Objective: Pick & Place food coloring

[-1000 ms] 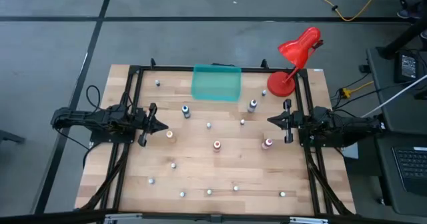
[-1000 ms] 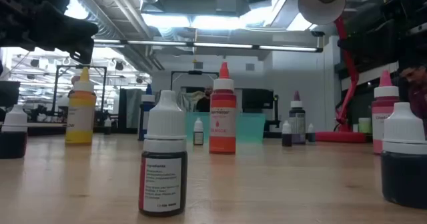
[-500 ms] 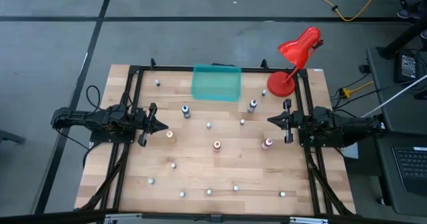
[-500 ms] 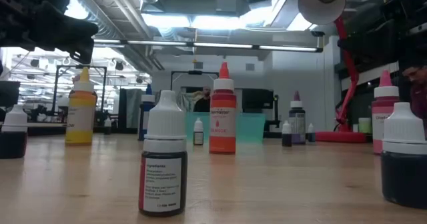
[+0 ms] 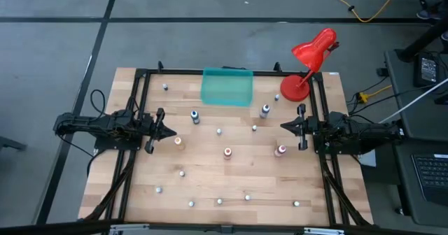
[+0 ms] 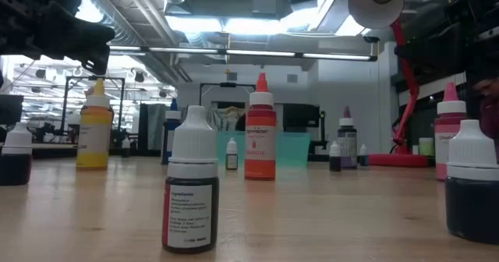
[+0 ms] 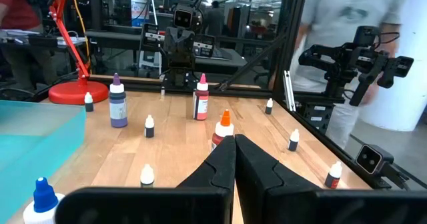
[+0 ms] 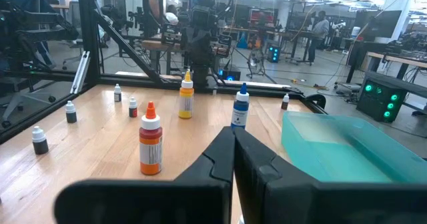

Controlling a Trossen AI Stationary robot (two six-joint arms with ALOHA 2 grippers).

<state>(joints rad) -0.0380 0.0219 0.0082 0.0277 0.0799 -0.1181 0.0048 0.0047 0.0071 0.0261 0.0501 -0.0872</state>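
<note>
From above, the left gripper (image 5: 168, 132) hangs over the left edge of the table (image 5: 210, 186), its fingers together in a point, holding nothing; the right gripper (image 5: 285, 126) mirrors it at the right edge, fingers likewise together and empty; the food coloring (image 5: 219, 201) is scattered across the wood between them. The relation that matters: a yellow bottle (image 5: 178, 142) stands upright just ahead of the left gripper and slightly toward the front edge, plainly nearer that arm; a pink bottle (image 5: 281, 150) stands just ahead of the right gripper, also toward the front edge; a red-orange bottle (image 5: 227, 152) sits midway between both. All bottles stand with their long axis vertical, so I judge a level approach with fingers parted first would suit. A teal bin (image 5: 227, 87) lies at the far edge, beyond both grippers, and a red desk lamp (image 5: 308, 60) stands beyond the right gripper.

From table height, a dark small bottle (image 6: 192, 185) stands nearest, its white label printed but too fine to read; the red-orange bottle (image 6: 260, 133) carries horizontal lettering I cannot make out.

The left wrist camera shows its closed fingers (image 7: 250, 164) aimed toward the red-orange bottle (image 7: 223, 129); a person stands beyond the table.

The right wrist camera shows closed fingers (image 8: 257, 167), with the teal bin (image 8: 347, 147) to one side.
</note>
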